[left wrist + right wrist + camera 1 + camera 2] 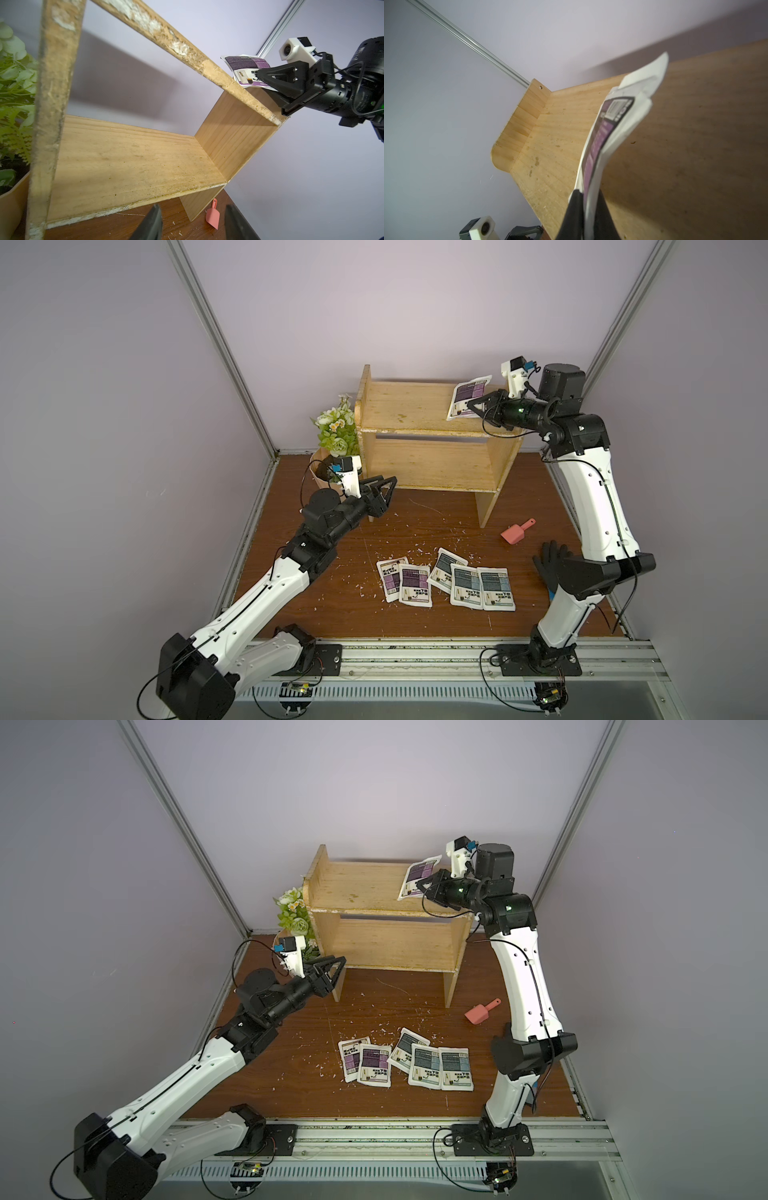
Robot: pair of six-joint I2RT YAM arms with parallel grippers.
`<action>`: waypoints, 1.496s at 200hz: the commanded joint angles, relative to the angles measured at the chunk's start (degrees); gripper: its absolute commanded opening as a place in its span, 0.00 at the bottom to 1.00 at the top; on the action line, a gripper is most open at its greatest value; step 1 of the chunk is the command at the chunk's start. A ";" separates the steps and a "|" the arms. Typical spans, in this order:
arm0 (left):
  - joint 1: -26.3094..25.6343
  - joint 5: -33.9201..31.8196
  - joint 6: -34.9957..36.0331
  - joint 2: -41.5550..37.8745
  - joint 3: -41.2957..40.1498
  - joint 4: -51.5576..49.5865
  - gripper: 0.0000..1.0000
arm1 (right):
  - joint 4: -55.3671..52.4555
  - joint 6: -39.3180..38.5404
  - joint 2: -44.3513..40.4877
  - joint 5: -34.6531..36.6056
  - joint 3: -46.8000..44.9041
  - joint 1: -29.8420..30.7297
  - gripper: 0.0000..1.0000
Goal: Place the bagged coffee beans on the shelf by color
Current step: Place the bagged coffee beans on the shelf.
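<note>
The black right gripper [473, 407] is clamped on the near edge of a white, purple-blocked coffee pouch [467, 394], tilted over the right end of the yellowish wooden shelf [407, 406], while the left gripper [388, 495] hangs part-open, empty, and five more flat pouches [463, 587] lie on the brown table [311, 593].

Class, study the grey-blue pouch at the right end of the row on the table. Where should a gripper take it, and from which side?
Probably its free right edge, from above on the right: the pouch lies flat, its left edge against the neighbouring pouch.
</note>
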 commanded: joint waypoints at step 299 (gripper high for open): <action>0.45 6.16 0.55 9.98 7.58 3.29 0.52 | -24.90 -20.04 -8.57 50.88 -4.03 18.93 0.79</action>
